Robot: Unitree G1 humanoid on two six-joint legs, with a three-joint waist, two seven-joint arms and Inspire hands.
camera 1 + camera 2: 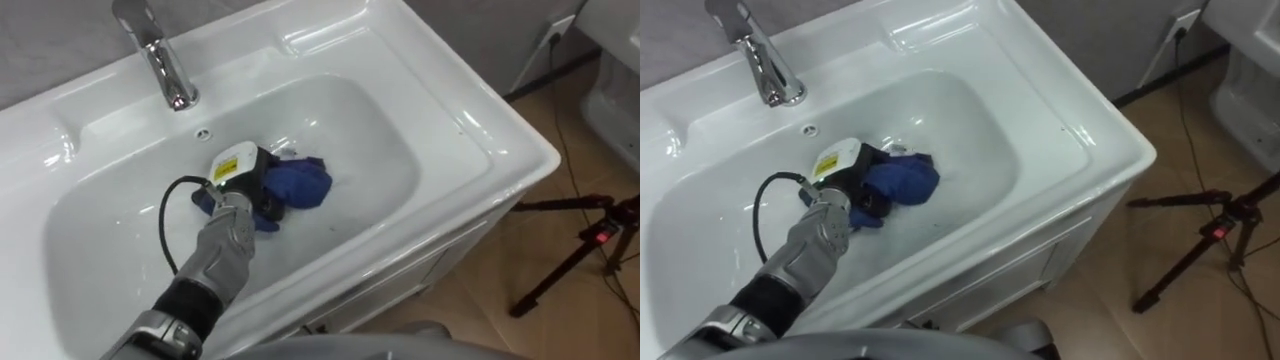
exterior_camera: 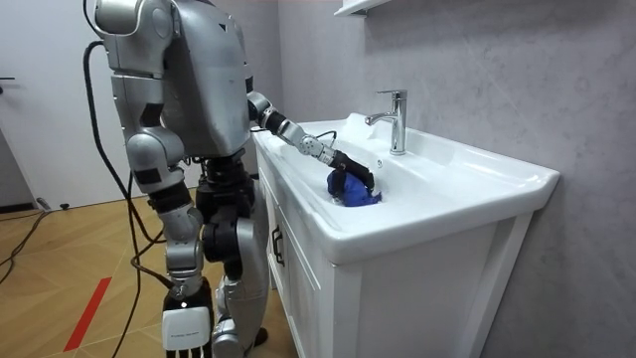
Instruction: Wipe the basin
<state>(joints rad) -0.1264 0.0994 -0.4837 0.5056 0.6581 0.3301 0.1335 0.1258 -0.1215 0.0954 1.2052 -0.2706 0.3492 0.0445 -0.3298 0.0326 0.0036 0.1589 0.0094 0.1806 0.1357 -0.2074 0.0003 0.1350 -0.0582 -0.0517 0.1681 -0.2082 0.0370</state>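
White counter (image 1: 500,150): glossy top on a cabinet against a grey wall; the robot stands upright at its front edge, on a wood floor.
Basin (image 1: 370,130): wide oval bowl sunk into the counter, holding the cloth and the left robot hand.
Tripod (image 1: 585,245): black, on the floor to the right of the cabinet.
Tap (image 1: 160,60): chrome, upright at the back rim, spout over the bowl.
Left robot hand (image 1: 248,180): reaches down into the bowl, fingers curled onto the bunched cloth.
Right robot hand (image 2: 187,333): hangs beside the thigh; it is open.
Cloth (image 1: 300,182): blue, crumpled on the basin floor near the middle, partly under the left robot hand.
Overflow hole (image 1: 203,132): small, on the back wall below the tap.
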